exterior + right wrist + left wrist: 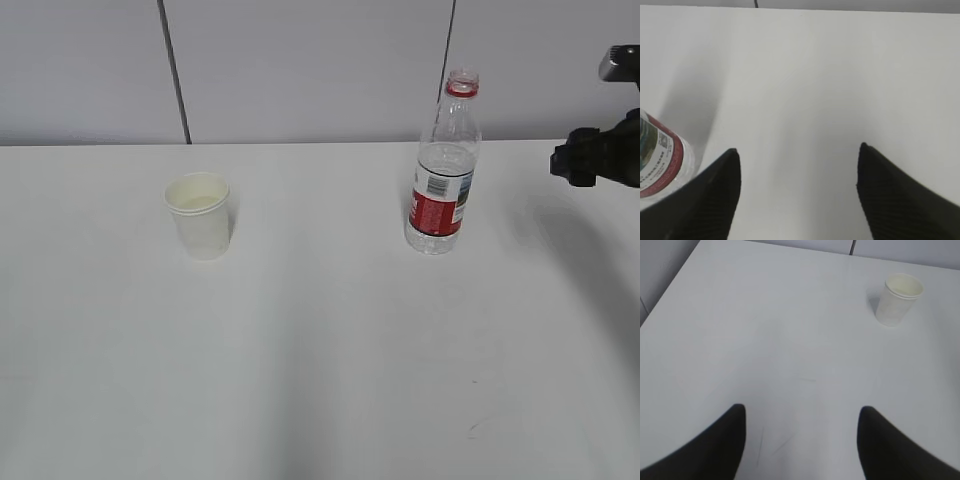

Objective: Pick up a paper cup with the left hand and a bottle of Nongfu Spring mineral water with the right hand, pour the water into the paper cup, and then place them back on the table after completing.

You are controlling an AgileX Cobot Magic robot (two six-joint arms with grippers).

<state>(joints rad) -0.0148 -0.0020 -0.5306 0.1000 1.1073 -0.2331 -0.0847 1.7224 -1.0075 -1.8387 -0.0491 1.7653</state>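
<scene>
A white paper cup (202, 214) stands upright on the white table (320, 360), left of centre. It also shows in the left wrist view (897, 299), far ahead and to the right of my left gripper (802, 412), which is open and empty. The left hand is out of the exterior view. A clear water bottle (442, 170) with a red label and no cap stands upright right of centre, with water up to about its shoulder. Its base shows in the right wrist view (660, 160), left of my open, empty right gripper (797, 152). The right hand (600, 150) hangs at the right edge.
A grey panelled wall (320, 70) runs behind the table's far edge. A small dark scuff mark (478, 427) lies on the tabletop at the front right. Faint scratches (775, 445) mark the table between the left fingers.
</scene>
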